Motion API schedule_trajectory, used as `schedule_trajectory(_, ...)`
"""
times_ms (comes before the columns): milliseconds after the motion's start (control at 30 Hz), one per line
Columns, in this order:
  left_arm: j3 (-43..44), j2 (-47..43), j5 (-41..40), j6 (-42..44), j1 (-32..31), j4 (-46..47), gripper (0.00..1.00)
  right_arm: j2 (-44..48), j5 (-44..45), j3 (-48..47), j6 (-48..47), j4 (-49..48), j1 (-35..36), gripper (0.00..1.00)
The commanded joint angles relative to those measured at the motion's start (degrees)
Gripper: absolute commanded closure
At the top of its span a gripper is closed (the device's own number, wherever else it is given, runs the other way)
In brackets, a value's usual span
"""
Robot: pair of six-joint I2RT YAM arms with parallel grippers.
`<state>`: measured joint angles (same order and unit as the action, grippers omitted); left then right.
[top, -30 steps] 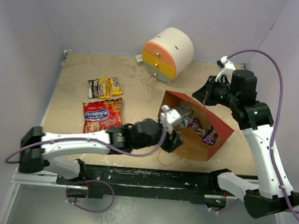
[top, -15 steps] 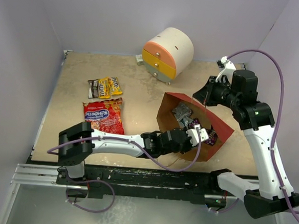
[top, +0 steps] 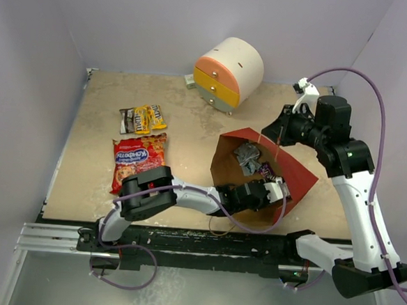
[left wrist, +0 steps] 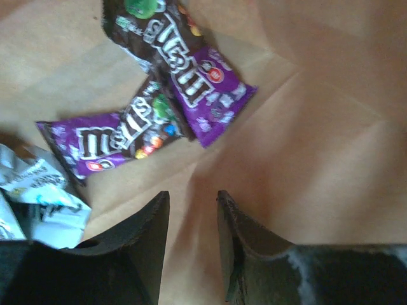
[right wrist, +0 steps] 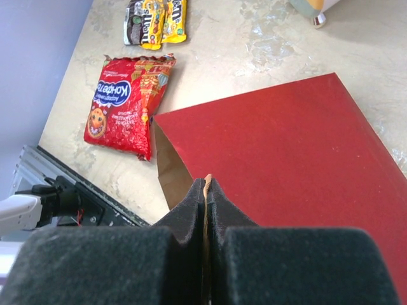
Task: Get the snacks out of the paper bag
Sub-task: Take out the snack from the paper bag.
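Inside the paper bag (top: 296,174), the left gripper (left wrist: 193,200) is hovering, jaws slightly parted on nothing. Just ahead, purple candy packets (left wrist: 213,95) and a brown candy packet (left wrist: 159,38) are lying overlapped, a silver foil packet (left wrist: 38,190) beside them. The right gripper (right wrist: 205,184) is pinching the bag's string handle, jaws clenched. Out on the counter (top: 191,124), the red crisp packet (top: 139,158) is lying, a yellow candy packet (top: 150,119) beyond.
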<state>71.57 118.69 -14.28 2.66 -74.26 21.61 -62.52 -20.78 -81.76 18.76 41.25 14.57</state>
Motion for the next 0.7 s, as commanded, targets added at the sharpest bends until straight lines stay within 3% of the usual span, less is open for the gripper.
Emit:
schedule_trajectory(0, 4.44, 0.59, 2.63, 6.94, 4.69, 2.74, 0.59, -0.45, -2.25, -3.14, -2.9, 1.16, -0.07, 1.0)
schedule_trajectory(167, 7.8, 2.65, 6.18, 13.71, 6.96, -0.93, 0.44, -1.09, -2.16, -3.57, -4.2, 1.44, -0.07, 1.0)
schedule_trajectory(333, 12.76, 4.97, 14.38, 20.26, 7.37, -8.19, 0.36, -1.43, -1.95, -3.46, -4.46, 1.38, -0.07, 1.0)
schedule_trajectory(533, 15.9, 7.18, 17.56, 24.58, 8.7, -12.52, 0.31, -1.55, -1.86, -3.15, -4.46, 1.32, -0.07, 1.0)
schedule_trajectory(667, 19.79, 10.37, 14.05, 28.03, 9.27, -13.9, 0.3, -1.47, -1.73, -3.3, -4.52, 1.47, -0.06, 1.0)
